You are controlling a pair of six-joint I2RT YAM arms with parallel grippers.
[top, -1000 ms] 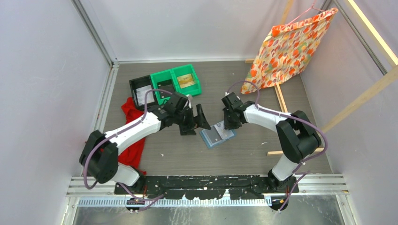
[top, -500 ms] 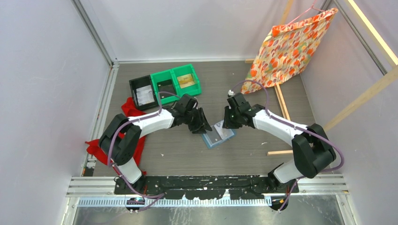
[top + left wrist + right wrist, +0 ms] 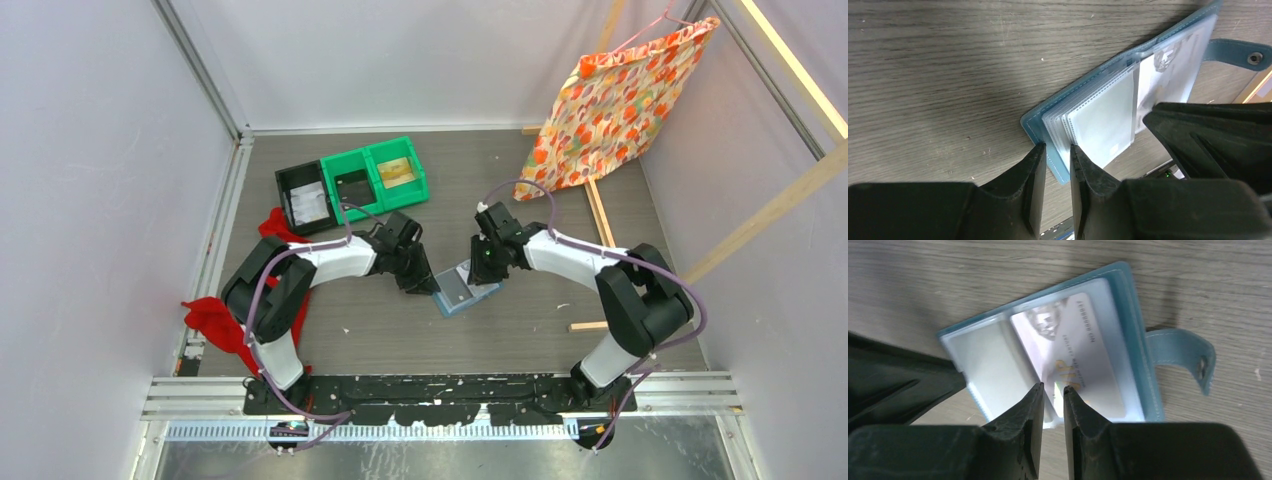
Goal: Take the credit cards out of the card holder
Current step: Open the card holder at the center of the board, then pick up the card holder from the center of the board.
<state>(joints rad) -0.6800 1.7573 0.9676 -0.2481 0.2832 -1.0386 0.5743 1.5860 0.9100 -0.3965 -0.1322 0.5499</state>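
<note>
You cannot read the print on the card (image 3: 1075, 357) just beyond the right gripper (image 3: 1053, 388); its near edge is hidden behind those fingers; the card holder (image 3: 1108, 107) corner vanishes between the left gripper (image 3: 1057, 147) tips.

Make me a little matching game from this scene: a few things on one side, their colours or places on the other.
Things:
1. card holder
2. bin with a gold item
3. crumpled cloth
4. patterned fabric

Descriptions:
A. red, beside the left arm
B. orange, hanging far right
C. light blue, lying open between the two arms
D. green

Pairs: 1-C, 2-D, 3-A, 4-B
</note>
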